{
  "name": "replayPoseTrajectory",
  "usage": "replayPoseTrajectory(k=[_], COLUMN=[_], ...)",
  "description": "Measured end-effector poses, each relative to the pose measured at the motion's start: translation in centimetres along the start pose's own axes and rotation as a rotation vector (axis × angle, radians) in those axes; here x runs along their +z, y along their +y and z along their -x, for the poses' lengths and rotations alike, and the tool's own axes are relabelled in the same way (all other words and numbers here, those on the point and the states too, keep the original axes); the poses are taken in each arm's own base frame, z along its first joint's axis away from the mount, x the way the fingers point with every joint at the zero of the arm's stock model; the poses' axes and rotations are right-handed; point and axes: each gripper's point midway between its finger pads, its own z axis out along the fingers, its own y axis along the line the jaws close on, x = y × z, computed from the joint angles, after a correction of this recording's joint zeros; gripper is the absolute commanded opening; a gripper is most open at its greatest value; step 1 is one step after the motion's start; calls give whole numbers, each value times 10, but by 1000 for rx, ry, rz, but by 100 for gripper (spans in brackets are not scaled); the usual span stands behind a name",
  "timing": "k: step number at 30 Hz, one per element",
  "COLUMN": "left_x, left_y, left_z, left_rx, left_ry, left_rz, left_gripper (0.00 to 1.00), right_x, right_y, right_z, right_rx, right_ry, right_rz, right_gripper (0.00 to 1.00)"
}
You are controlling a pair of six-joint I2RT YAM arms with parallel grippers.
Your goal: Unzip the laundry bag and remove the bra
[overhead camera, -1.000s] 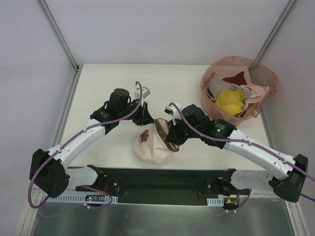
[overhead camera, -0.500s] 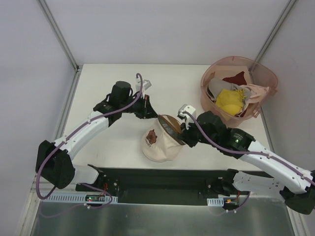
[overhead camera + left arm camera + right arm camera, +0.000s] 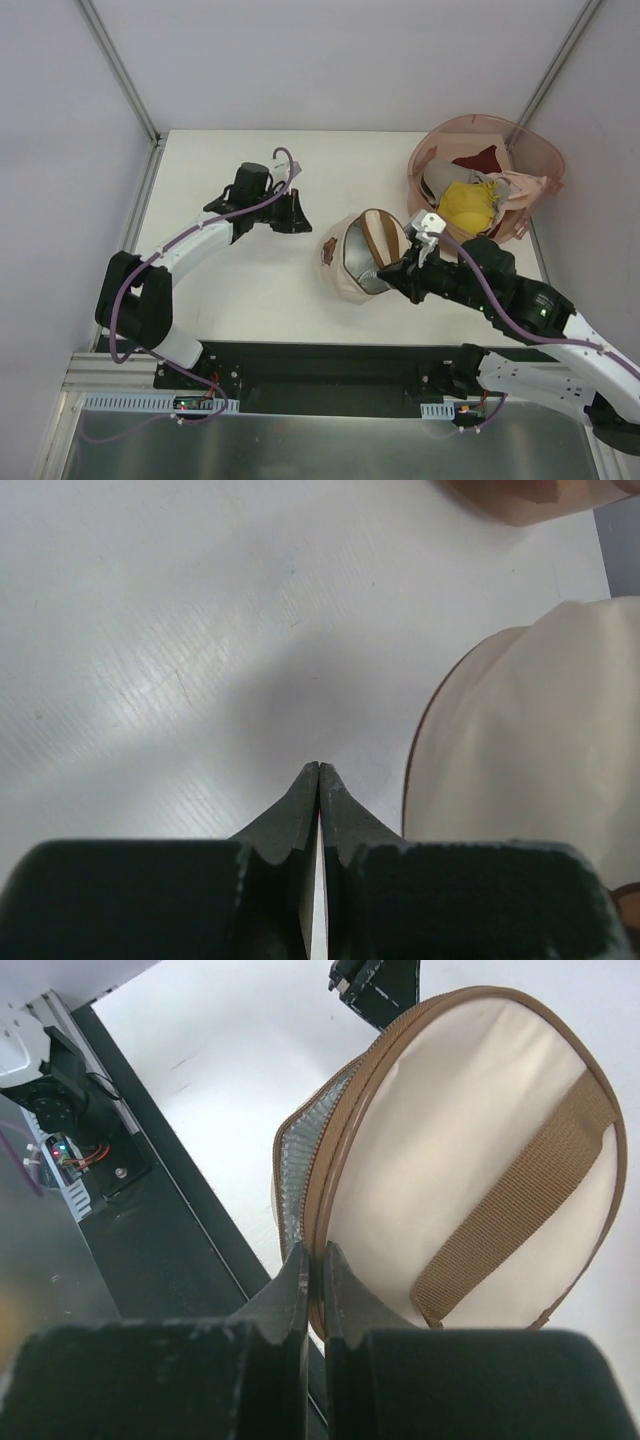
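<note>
right gripper (image 3: 312,1260) is pinched tight on the brown zipper trim (image 3: 335,1160) of the laundry bag (image 3: 358,255), which sits tipped over mid-table (image 3: 200,165), near the pink basket (image 3: 530,140). left gripper (image 3: 319,772) is closed up on nothing, hovering over bare table a bit left of the bag

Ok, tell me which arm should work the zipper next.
Right. The right tool is shut on the brown zipper trim of the laundry bag, where a gap already shows. The left tool is shut empty over the table, apart from the bag.
</note>
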Motion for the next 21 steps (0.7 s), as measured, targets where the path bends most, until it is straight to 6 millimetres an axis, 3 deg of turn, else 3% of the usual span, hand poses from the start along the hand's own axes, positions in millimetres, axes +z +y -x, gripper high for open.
replayPoseTrajectory(k=[3, 5, 6, 7, 8, 11, 17, 21], left_x=[0, -4, -7, -12, -18, -47, -106, -118], left_y=[-3, -7, -10, -13, -17, -39, -94, -108], left_z=[5, 10, 13, 16, 19, 28, 27, 16], left_rx=[3, 4, 10, 19, 32, 117, 404, 558], left_ry=[-20, -38, -51, -68, -87, -161, -274, -289], left_rz=[-10, -16, -17, -15, -16, -43, -196, -277], left_gripper=[0, 5, 12, 35, 50, 72, 73, 73], right_x=[9, 22, 30, 37, 43, 56, 63, 68], right_y=[-3, -6, -7, -7, -8, -5, 5, 5], right_z=[-2, -11, -17, -23, -28, -45, -50, -39], right_rx=[8, 11, 10, 8, 3, -19, -38, -4], right_ry=[32, 86, 117, 150, 175, 258, 320, 313], right_rz=[-19, -36, -42, -44, -46, -10, 150, 244], right_gripper=[1, 1, 1, 1, 1, 1, 1, 1])
